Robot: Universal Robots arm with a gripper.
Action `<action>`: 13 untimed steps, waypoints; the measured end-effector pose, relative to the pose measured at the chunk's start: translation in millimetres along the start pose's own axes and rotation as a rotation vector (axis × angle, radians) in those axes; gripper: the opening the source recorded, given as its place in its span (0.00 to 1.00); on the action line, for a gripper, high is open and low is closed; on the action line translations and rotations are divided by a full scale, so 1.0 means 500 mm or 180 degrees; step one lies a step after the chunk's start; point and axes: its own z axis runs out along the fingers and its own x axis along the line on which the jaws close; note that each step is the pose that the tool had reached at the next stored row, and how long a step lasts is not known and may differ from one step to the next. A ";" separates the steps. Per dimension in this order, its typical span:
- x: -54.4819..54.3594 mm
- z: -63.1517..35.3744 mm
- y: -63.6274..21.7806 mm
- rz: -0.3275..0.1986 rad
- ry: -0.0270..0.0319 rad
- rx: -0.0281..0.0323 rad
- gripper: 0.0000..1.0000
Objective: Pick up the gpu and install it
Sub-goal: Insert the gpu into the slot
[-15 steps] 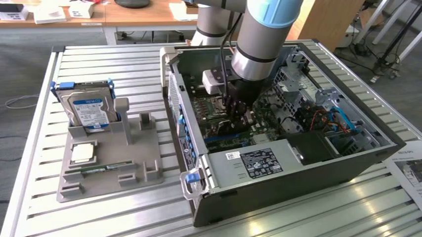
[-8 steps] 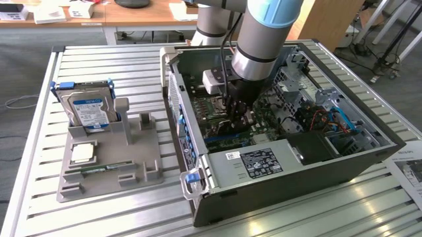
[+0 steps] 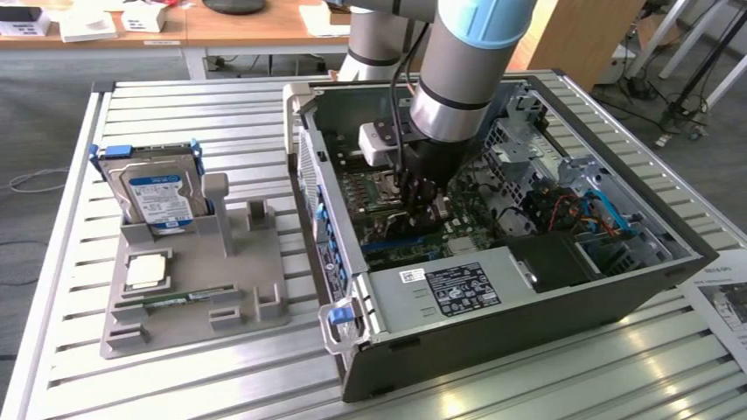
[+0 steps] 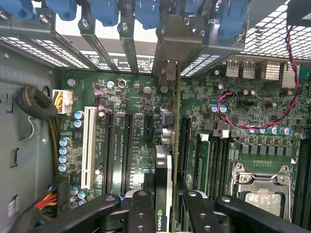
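Inside the open case [image 3: 526, 341], hand [image 4: 165, 206] half-closed around the gpu [image 4: 164, 170] — edge-on amid motherboard slots [image 4: 127, 145], little room either side

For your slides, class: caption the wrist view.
Hand grips the gpu edge-on, with the green motherboard behind it.

An open computer case [image 3: 526, 337] lies on its side on a slatted metal table [image 3: 175, 385]. Its green motherboard [image 4: 146, 97] faces up, and a labelled power supply [image 3: 461, 284] sits at the end nearest the exterior camera. Inside, a white slot [image 4: 88, 145] stands beside black ones, blue clips [image 4: 146, 12] line one wall, and a red-and-black twisted wire [image 4: 257, 126] loops near the processor socket [image 4: 262, 182]. At the exterior view's left, a grey holder [image 3: 222, 289] carries an upright hard drive [image 3: 157, 197], a square chip [image 3: 146, 271] and a memory stick [image 3: 175, 299].
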 end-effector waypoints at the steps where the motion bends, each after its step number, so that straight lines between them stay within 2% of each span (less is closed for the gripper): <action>1: 0.000 0.000 0.000 0.0000 0.0000 0.0000 0.27; 13: -0.002 0.000 0.004 0.0000 -0.0001 0.0001 0.27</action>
